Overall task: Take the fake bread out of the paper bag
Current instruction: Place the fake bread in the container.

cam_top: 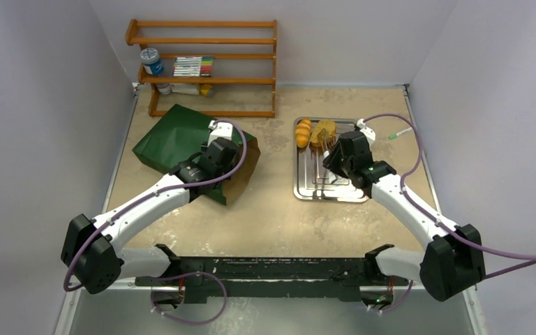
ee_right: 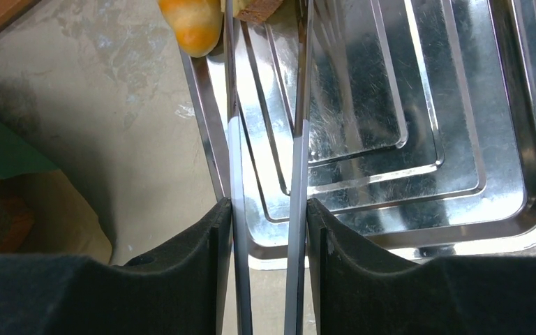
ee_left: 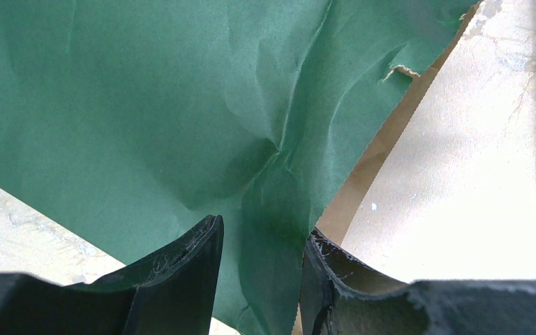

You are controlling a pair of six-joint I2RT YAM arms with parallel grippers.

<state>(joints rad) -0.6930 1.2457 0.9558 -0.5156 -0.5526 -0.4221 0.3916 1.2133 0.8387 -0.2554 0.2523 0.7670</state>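
The right gripper (ee_right: 269, 237) is clamped on the two arms of the metal tongs (ee_right: 232, 160), which run out over the silver tray (ee_right: 530, 139) at the far right of the table (ee_right: 112, 105). At the tongs' tips, in the tray's far-left corner, a brown slice (ee_right: 258, 7) sits between the arms beside an orange roll (ee_right: 192, 24). Whether the slice is pinched or already let go cannot be told.

The left gripper (ee_left: 262, 279) is part-closed on a fold of the paper bag (ee_left: 146, 105). The bag lies toward the far-left corner of the table, its kraft-lined mouth facing the tray. A dim brownish shape shows inside the mouth and may be more bread.

The step in hand looks like setting a piece down before going back for another. To do it well, the tongs should open fully and lift clear so they do not drag either piece off the tray. They should then enter the bag low and along its length. The left arm should hold the top wall high but gently, since the edge shows a small tear (ee_left: 399, 70).
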